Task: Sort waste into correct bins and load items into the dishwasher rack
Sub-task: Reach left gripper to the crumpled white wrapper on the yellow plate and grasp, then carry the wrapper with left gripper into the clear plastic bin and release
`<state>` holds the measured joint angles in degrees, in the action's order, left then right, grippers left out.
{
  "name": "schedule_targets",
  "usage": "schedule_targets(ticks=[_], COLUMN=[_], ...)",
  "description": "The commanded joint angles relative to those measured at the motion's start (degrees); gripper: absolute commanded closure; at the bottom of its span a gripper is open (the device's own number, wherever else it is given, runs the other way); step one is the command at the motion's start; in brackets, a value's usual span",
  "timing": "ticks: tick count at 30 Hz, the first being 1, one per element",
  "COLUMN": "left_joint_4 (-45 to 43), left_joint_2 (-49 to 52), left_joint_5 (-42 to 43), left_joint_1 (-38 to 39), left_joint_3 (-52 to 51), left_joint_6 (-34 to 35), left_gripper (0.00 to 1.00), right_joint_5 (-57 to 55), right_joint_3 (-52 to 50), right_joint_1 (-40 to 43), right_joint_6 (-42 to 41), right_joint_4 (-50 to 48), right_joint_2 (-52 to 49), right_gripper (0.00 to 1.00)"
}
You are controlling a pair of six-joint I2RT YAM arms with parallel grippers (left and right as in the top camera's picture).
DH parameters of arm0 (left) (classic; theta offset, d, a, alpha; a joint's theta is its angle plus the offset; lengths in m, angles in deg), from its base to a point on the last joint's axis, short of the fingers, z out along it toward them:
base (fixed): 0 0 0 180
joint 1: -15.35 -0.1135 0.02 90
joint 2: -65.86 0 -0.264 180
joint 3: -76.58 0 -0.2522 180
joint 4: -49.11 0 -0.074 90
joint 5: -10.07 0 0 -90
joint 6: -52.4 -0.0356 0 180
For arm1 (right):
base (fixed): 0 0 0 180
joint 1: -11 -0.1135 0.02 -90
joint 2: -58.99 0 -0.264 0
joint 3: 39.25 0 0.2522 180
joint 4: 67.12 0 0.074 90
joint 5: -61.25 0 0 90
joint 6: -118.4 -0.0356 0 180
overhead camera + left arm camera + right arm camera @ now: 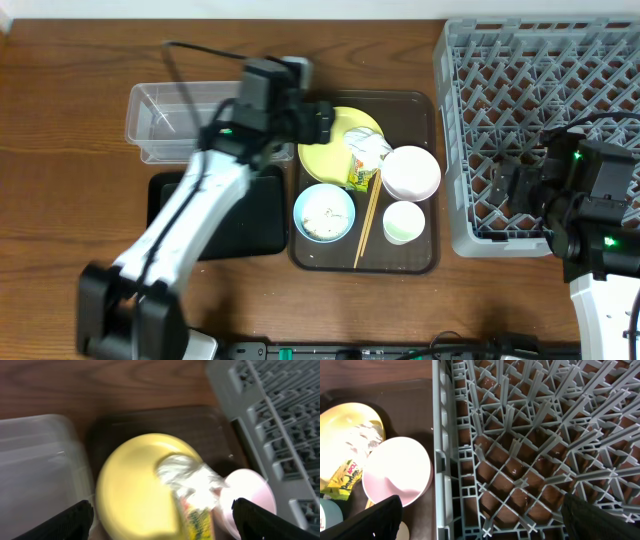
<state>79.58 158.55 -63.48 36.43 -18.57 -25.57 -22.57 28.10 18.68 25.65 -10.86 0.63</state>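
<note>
Risk: your left gripper (161,507), fingers apart, hovers over crumpled white paper napkin (189,474) on round yellow plate (127,490); off-centre pinch could grab green-yellow printed wrapper (198,520) too. Right gripper (480,510) spread above grey lattice plastic rack (520,435).

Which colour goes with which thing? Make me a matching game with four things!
Things:
1. plate
2. bowl with rice bits
3. dishwasher rack
4. shallow bin tray

Colours:
A. grey
B. black
C. yellow
D. light blue

Pairs: 1-C, 2-D, 3-A, 4-B
</note>
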Motion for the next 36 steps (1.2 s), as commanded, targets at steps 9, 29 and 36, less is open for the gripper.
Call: schedule_targets(ticks=[9,29,36], left_joint_4=[-9.94,-10.29,-7.41], left_joint_2=[15.93,22.16,14.19], left_joint_5=[0.44,-4.50,-6.10], left_joint_1=[8.48,9.77,5.35], left_joint_3=[0.72,0.72,0.72], left_joint_6=[9.09,9.05,8.26], left_gripper=[0.09,0.85,0.92], right_joint_5=[0.11,0.31,0.31], right_joint_3=[1.33,1.33,1.33], right_joint_1=[-0.59,-0.59,-0.59], right_joint_6=[0.63,0.63,0.63], right_joint_4=[0.48,0.55,0.57], right_joint_2=[0.37,0.39,0.39], right_gripper=[0.01,0.01,0.01])
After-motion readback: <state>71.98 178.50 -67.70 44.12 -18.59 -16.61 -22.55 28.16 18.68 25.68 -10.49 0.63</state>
